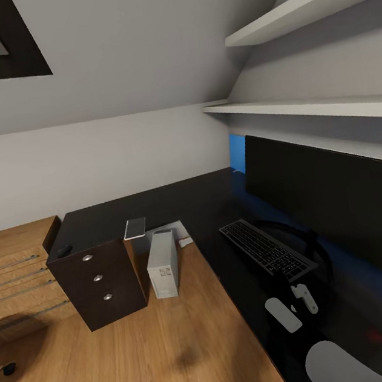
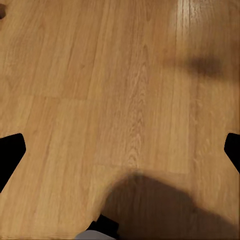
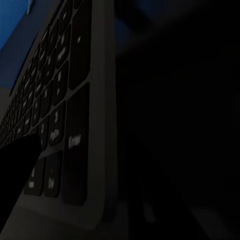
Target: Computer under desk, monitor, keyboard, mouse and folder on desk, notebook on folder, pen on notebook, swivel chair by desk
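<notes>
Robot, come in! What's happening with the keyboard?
Right end effector at keyboard edge, grip unclear. Keyboard on desk before monitor. Left end effector over floor.

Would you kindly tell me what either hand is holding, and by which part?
The left hand, open over the floor, holds nothing. The right hand is at the near end of the keyboard; grip cannot be told.

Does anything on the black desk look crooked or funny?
Yes. The keyboard lies slanted across the desk, one end resting over the monitor stand's base. The notebook pokes out over the desk's edge.
</notes>
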Controlling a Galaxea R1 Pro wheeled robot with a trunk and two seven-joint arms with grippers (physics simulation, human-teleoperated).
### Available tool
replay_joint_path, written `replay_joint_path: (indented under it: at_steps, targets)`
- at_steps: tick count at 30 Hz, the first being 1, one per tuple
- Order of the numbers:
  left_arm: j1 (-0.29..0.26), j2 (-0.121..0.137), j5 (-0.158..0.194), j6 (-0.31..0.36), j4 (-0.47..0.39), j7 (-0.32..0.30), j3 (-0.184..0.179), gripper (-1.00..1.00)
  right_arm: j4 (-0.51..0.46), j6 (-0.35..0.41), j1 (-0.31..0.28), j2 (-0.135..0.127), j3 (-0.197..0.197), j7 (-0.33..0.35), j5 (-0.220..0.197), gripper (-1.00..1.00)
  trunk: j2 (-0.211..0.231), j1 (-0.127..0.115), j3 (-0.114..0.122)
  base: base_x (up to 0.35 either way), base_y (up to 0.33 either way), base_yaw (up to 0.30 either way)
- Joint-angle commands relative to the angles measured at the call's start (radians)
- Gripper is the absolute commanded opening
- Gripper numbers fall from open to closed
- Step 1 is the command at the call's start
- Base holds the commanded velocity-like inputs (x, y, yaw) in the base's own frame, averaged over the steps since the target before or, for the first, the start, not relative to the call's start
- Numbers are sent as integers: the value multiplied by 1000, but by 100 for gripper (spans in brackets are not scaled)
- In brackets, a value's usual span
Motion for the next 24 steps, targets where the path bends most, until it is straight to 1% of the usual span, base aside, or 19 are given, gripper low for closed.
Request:
replay_joint_path:
  at_steps: [1, 17, 18, 24]
  targets:
    - [0, 2, 6, -3, -2, 8, -8, 100, 77, -17, 0, -1, 1, -11, -40, -100, -1, 0, -1, -105, -74, 0]
    - [0, 3, 5, -3, -2, 8, -8, 100, 77, -17, 0, -1, 1, -11, -39, -100, -1, 0, -1, -12, -8, 0]
    - [0, 3, 5, -3, -2, 8, -8, 100, 77, -17, 0, -1, 1, -12, -39, 100, -1, 0, -1, 0, 0, 0]
    - [0, 3, 5, -3, -2, 8, -8, 100, 77, -17, 0, -1, 2, -11, -39, 100, -1, 0, -1, 0, 0, 0]
